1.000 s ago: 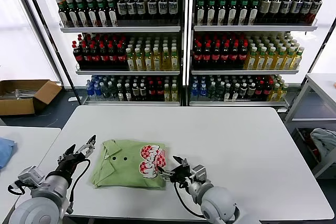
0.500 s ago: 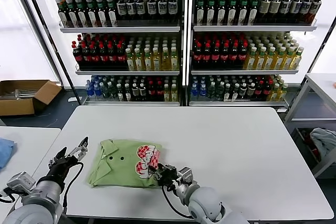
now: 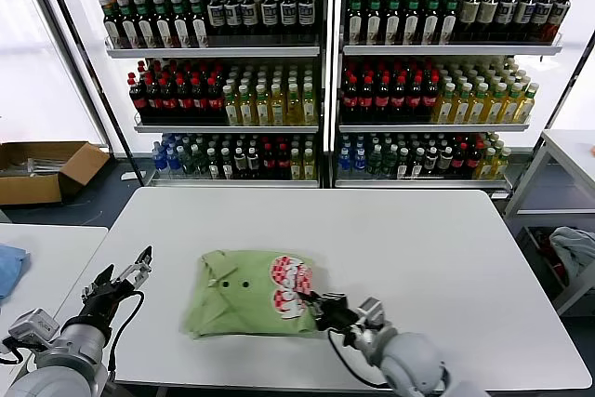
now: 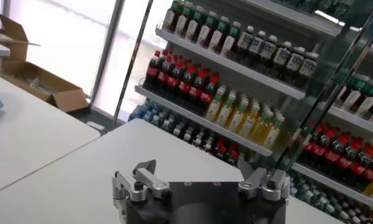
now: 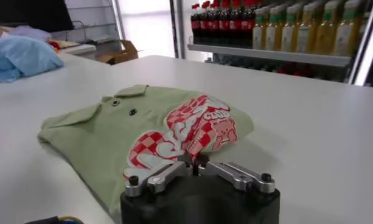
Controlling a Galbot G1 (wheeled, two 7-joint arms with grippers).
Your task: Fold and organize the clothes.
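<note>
The right gripper (image 3: 314, 302) is pinched shut on the near edge of the folded green shirt (image 3: 246, 293), which lies on the white table (image 3: 446, 248) just ahead of it, collar and logo up. The left gripper (image 3: 125, 278) hangs spread and empty, off to the shirt's left. Folding looks finished; probably only placing remains.
</note>
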